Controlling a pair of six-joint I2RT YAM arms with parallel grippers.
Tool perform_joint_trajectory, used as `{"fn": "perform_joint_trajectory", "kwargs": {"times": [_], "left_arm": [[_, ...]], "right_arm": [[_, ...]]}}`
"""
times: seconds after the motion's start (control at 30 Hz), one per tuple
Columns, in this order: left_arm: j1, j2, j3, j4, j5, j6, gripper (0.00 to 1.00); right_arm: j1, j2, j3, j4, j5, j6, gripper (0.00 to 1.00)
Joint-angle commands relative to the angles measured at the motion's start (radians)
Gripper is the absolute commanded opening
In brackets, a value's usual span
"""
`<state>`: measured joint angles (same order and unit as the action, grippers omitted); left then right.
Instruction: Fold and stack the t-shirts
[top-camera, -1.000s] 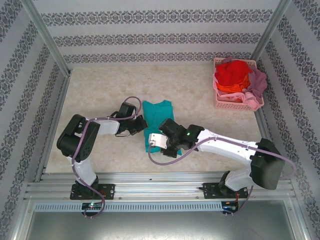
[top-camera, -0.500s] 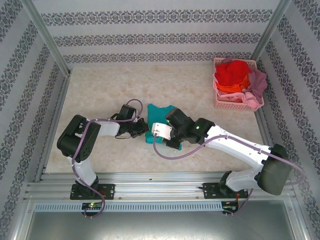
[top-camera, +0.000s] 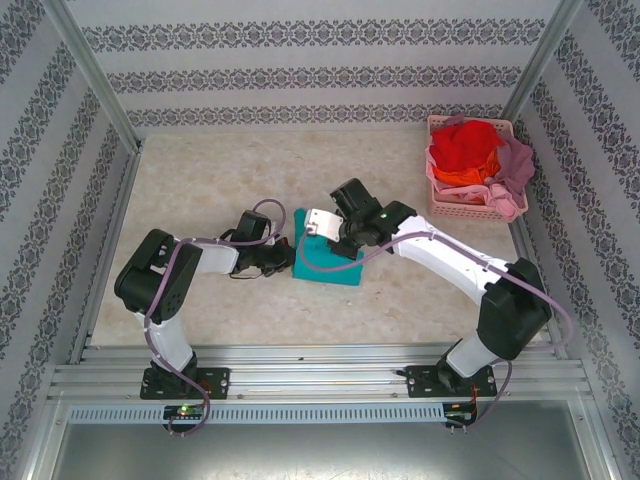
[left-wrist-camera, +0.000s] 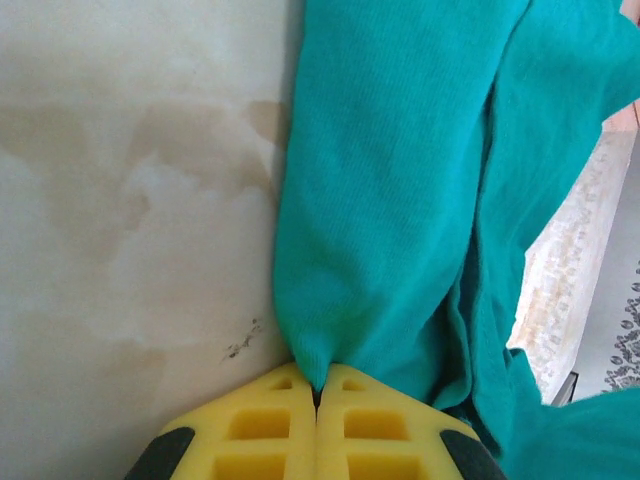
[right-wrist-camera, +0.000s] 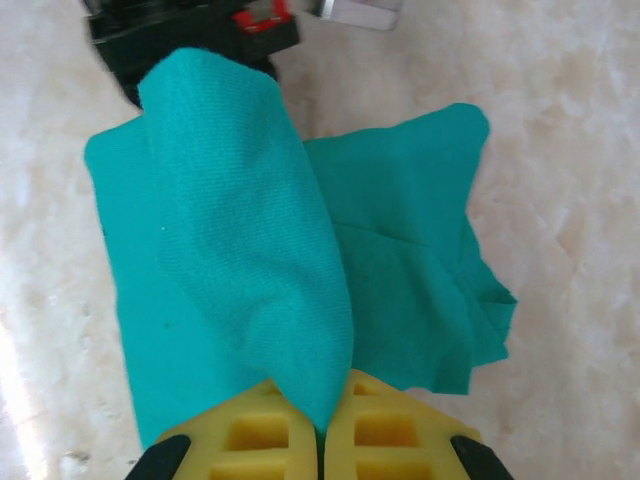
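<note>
A teal t-shirt (top-camera: 336, 273) lies partly folded at the table's middle. My left gripper (top-camera: 287, 256) sits low at its left edge, shut on a pinch of the cloth (left-wrist-camera: 390, 180); the yellow pads (left-wrist-camera: 270, 420) meet with fabric between them. My right gripper (top-camera: 330, 240) hovers over the shirt's far part, shut on a lifted fold of the teal cloth (right-wrist-camera: 240, 230) that drapes from its pads (right-wrist-camera: 385, 430) down to the table. The left gripper (right-wrist-camera: 190, 30) shows beyond that fold. Red (top-camera: 462, 145), orange (top-camera: 460, 179) and mauve-pink (top-camera: 515, 165) t-shirts are heaped in the basket.
The pink lattice basket (top-camera: 468, 209) stands at the far right corner by the metal frame post. Patterned walls close in the table on three sides. Bare marbled tabletop (top-camera: 200, 180) stretches left of and behind the teal shirt.
My right gripper has swung from the shirt's near end toward the far end, carrying the teal cloth over itself. The shirt now looks shorter. The left gripper has barely moved.
</note>
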<state>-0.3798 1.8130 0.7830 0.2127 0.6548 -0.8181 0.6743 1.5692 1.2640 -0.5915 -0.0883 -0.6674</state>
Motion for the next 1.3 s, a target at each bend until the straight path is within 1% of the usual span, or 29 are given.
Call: {"fn": "perform_joint_trajectory", "kwargs": {"times": [0.0,0.2,0.53,0.8,1.07,1.27], "left_arm": [[0.003,0.058,-0.009,-0.071,0.033,0.050,0.00],[0.019,0.098,0.027,-0.127,0.047,0.091,0.00],[0.043,0.139,0.054,-0.142,0.080,0.125,0.00],[0.058,0.158,0.064,-0.144,0.107,0.137,0.00],[0.067,0.161,0.068,-0.155,0.107,0.141,0.00],[0.068,0.163,0.071,-0.162,0.100,0.139,0.00]], "right_arm": [[-0.028,0.027,0.058,0.037,-0.027,-0.043,0.00],[-0.058,0.111,0.142,0.045,-0.040,-0.078,0.00],[-0.096,0.258,0.270,0.045,-0.079,-0.088,0.00],[-0.116,0.368,0.353,0.055,-0.084,-0.081,0.00],[-0.125,0.471,0.421,0.028,-0.018,-0.077,0.00],[-0.132,0.493,0.419,0.024,0.015,-0.062,0.00]]}}
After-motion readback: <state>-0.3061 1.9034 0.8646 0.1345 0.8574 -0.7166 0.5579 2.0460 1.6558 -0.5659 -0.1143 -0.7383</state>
